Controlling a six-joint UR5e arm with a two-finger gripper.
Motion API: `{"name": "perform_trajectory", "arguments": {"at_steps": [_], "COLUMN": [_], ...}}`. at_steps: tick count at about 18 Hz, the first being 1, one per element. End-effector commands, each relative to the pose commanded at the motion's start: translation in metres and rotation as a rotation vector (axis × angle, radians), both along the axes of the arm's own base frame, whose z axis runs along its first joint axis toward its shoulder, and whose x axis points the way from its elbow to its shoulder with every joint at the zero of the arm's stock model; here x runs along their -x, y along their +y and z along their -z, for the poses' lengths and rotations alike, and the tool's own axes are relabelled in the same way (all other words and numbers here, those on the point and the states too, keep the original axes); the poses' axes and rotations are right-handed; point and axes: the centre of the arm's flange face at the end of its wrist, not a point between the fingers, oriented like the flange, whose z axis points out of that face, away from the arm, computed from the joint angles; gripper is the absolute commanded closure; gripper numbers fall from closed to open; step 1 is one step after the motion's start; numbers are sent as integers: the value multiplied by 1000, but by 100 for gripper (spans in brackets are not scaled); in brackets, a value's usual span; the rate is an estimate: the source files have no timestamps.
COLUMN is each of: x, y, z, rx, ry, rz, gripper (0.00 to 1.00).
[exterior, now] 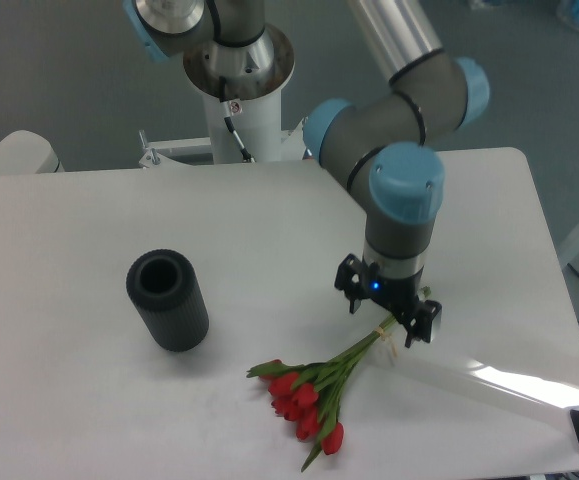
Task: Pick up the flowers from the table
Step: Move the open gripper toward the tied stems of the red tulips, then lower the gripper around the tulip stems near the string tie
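The flowers, a bunch of red tulips with thin green stems, lie on the white table at the front centre, heads toward the front and stems pointing up-right. My gripper hangs open directly over the upper stems, one finger on each side of them. The stem tips show just past the gripper's right side. The flowers rest on the table.
A black ribbed cylinder vase stands upright at the left of the table. The robot's white base column is at the back edge. The table's right edge lies close to the gripper's right.
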Motion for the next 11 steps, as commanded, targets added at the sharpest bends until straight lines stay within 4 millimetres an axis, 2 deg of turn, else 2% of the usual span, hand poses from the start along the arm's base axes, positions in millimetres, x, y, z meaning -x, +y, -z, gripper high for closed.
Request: {"name": "perform_trajectory", "arguments": {"at_steps": [2, 7, 11], "x": [-6, -10, -23], "y": [11, 9, 15], "z": [15, 29, 39], "rx": [4, 9, 20], "ry": [-5, -24, -33], "rz": [14, -13, 6], "gripper": [0, 0, 0]}}
